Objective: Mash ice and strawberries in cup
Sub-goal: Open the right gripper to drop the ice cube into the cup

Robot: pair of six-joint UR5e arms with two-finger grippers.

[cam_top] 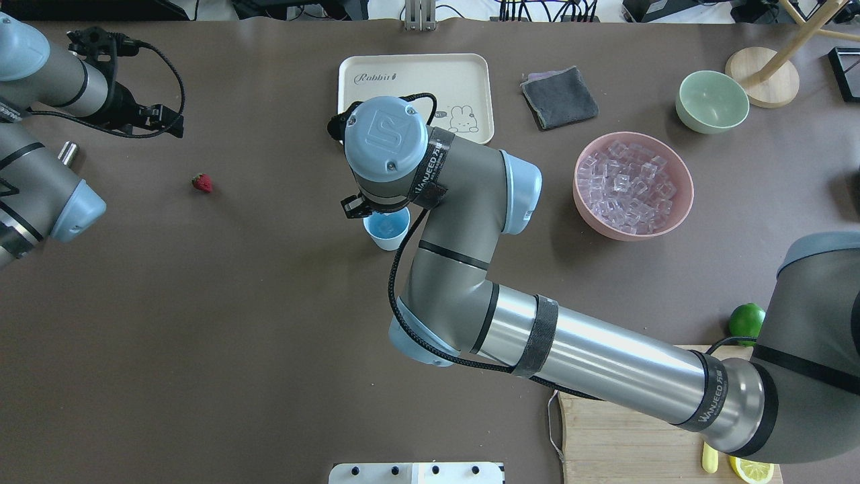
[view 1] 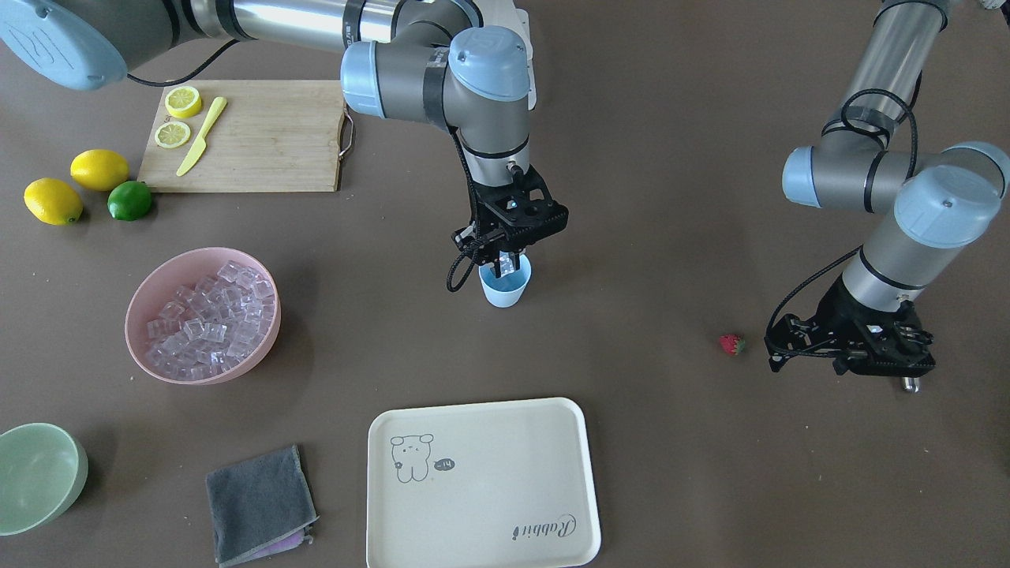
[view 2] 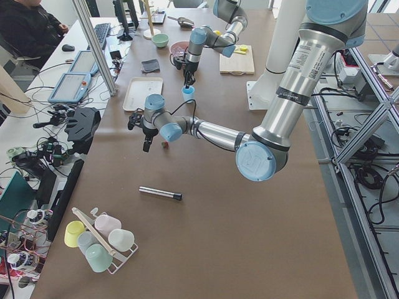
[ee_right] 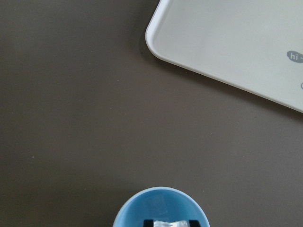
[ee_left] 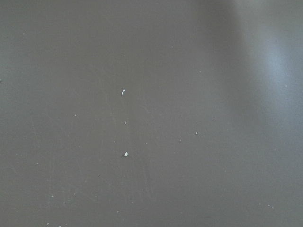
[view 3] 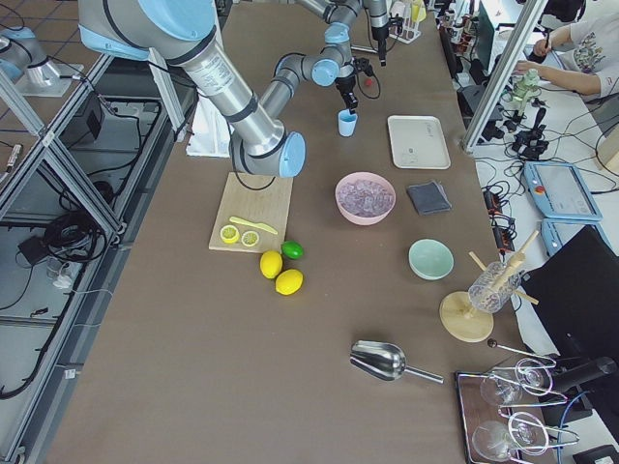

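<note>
Pink bowl (view 1: 142, 300): keeps the ice (view 1: 209, 319) stock, well apart from the cup (view 1: 505, 292), so I have to ferry cubes across.
Right claw (view 1: 506, 266): hangs over the cup's mouth, pinched onto one clear cube (ee_right: 169, 224) (poised for a drop, I reckon).
Left claw (view 1: 868, 347): waits near the strawberry (view 1: 732, 344); it stands wide open.
Cup: light blue, upright, mid-worktop (view 1: 671, 197).
Strawberry: small, red, green-capped, lying on bare worktop.

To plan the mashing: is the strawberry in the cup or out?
Out. The strawberry lies on the bare table, well apart from the cup.
</note>
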